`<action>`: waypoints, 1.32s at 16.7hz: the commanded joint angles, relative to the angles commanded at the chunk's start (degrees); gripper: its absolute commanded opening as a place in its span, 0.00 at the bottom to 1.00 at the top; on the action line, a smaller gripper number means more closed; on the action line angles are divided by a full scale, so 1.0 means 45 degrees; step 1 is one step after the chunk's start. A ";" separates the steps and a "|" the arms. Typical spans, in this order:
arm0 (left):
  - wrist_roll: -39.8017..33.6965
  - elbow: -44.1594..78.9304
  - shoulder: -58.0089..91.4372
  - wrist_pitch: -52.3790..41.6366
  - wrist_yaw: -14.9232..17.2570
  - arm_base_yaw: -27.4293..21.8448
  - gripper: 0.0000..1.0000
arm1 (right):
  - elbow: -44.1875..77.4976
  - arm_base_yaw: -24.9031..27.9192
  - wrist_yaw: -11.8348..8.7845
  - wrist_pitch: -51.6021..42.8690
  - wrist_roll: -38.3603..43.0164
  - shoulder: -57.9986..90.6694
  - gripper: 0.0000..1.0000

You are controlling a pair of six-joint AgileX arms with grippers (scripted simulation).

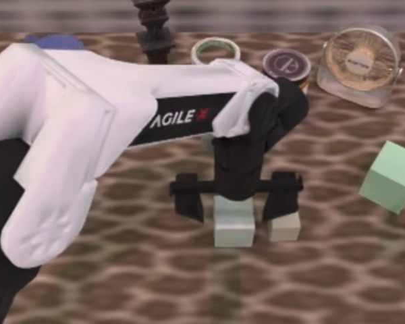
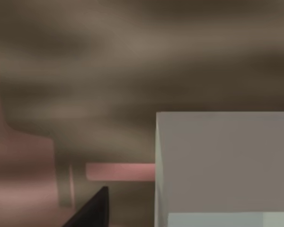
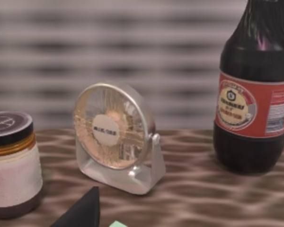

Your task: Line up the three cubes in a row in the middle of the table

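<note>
The left gripper (image 1: 231, 202) is seen above the middle of the table (image 1: 121, 283), its two black fingers (image 1: 189, 201) spread wide apart. The medium pale-green cube (image 1: 233, 223) sits between them, with a gap visible on each side, so nothing is clamped. The small beige-grey cube (image 1: 284, 227) lies just beside the medium cube on its right, right under the right-hand finger; whether that finger touches it cannot be told. In the left wrist view the medium cube (image 2: 225, 165) fills the near field, with a black fingertip at the frame's lower edge.

The largest mint-green cube (image 1: 390, 177) is found well apart from the pair, near the table's right edge and turned at an angle. Open table is seen between it and the small cube, and a broad stretch of bare surface lies in front of the two cubes.

Along the far edge a roll of tape (image 1: 216, 50), a dark-lidded jar (image 1: 287, 65) and a small desk fan (image 1: 360, 63) are set; a dark, ridged post-like object stands left of the tape. The contents of the jar (image 3: 12, 163) cannot be made out beyond an amber band under the lid.

The right arm is not seen from above; in its wrist view the fan (image 3: 116, 137) and a labelled dark bottle (image 3: 255, 94) are faced, and only one black fingertip shows, so the right gripper's opening cannot be told.
</note>
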 joint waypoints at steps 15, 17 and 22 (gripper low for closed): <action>-0.0043 0.2167 -0.0861 -0.3022 -0.0010 0.0242 1.00 | 0.0000 0.0000 0.0000 0.0000 0.0000 0.0000 1.00; -0.0043 0.2167 -0.0861 -0.3022 -0.0010 0.0242 1.00 | 0.0000 0.0000 0.0000 0.0000 0.0000 0.0000 1.00; 0.0100 0.1427 -0.1588 -0.2452 -0.0040 0.0571 1.00 | 0.0685 0.0090 -0.0037 -0.0494 -0.0364 0.0703 1.00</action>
